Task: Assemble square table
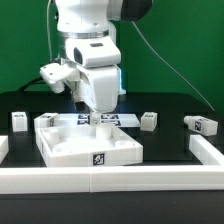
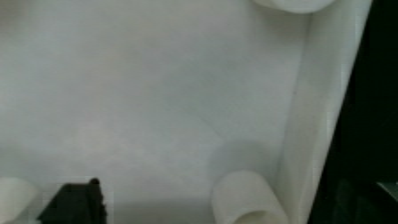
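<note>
White is seen all over the arm (image 1: pixel 88 25): glossy, rounded shells, smooth as moulded plastic. A black cap (image 1: pixel 137 8) is picked out at the upper joint, on the exterior view's right. Below a dark seam, a boxy white hand block (image 1: pixel 100 85) is noted, with a faint bluish light on the base seen behind one edge. A small white camera housing (image 1: pixel 52 74) is seen mounted on its side, at the exterior view's left (details too small to be made out). A thin pale cable (image 1: pixel 178 68) is traced curving away behind. The gripper (image 1: pixel 92 118) is finished with short dark fingers; in the wrist view one fingertip (image 2: pixel 75 202) is shown matte black.
</note>
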### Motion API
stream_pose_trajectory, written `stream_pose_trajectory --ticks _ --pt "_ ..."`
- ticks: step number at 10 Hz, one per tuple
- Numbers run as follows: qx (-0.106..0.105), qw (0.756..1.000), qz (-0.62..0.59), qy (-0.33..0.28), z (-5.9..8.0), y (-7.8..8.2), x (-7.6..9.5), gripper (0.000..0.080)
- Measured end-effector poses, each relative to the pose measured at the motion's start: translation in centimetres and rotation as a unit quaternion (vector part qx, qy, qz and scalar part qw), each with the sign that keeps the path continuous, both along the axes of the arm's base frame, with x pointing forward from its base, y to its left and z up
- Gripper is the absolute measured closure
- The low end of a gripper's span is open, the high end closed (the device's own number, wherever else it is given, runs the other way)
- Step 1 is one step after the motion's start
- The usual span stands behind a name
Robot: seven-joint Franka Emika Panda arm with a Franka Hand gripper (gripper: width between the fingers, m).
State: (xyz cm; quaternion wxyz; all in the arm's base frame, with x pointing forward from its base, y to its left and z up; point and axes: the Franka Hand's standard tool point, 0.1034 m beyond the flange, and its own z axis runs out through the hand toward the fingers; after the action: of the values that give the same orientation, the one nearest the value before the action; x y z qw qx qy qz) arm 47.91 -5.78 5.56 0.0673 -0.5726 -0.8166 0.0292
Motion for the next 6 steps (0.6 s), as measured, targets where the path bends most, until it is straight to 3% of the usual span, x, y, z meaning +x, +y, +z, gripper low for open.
stream_pose_trajectory --ticks 3,6 --pt "0.007 1.0 -0.011 0.025 -2.0 -1.0 -3.6 0.015" --pt "0.013 0.999 -0.018 0.039 -3.7 -1.7 -4.9 0.015"
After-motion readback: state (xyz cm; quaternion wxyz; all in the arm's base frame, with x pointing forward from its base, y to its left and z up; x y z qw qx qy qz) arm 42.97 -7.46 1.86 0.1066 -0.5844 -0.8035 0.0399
